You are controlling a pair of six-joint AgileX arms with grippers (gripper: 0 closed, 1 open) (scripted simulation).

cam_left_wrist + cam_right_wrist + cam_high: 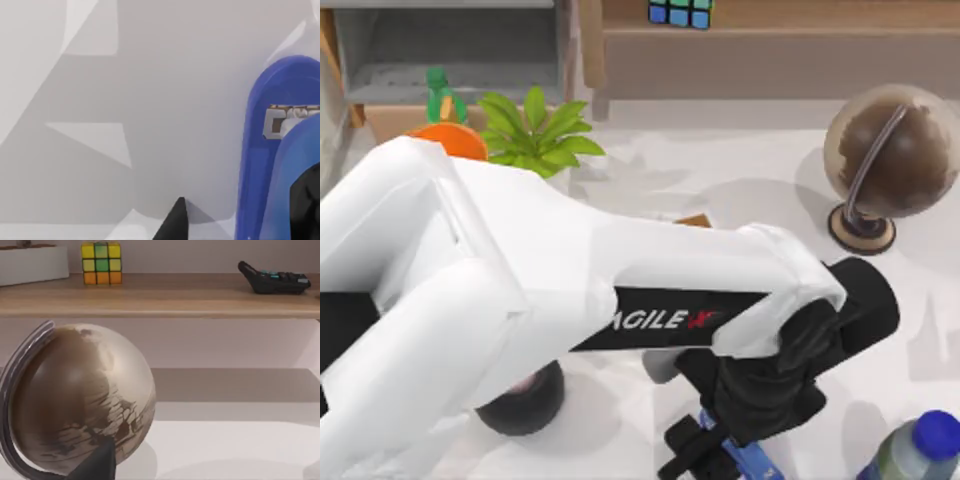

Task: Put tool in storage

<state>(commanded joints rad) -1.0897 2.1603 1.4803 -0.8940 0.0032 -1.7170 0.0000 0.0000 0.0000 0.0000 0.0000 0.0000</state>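
Down at six o'clock on the tabletop (740, 180) the left gripper (705, 450) sits low over the tool (750, 462), black fingers either side of a blue sliver at the bottom edge of the top view. Whether the jaws have closed on it or merely straddle it, I cannot tell. The left wrist view brings the tool (260, 165) in close: a rounded blue end with a pale slot, lying flat on the tabletop (125, 100), with one dark fingertip (175, 220) poking in just beside it.

My read on handling: a stapler, light and probably slick. I'd pinch it across the narrow width at mid-length, clear of the slotted end.

Outward now. Just at four o'clock from the gripper stands a blue-capped bottle (915, 450), near enough to mind on the lift. At two o'clock the globe (890, 160); at eleven o'clock a green plant (535, 135), with a grey open box (450, 50) beyond it that could be the storage. At twelve o'clock a colour cube (680, 12) rests on a wooden shelf (770, 50).

The right wrist view, from the parked right arm, adds what overhead misses: the globe (75, 400) side-on, the cube (101, 263) and a black calculator (274, 280) on the shelf (165, 295)
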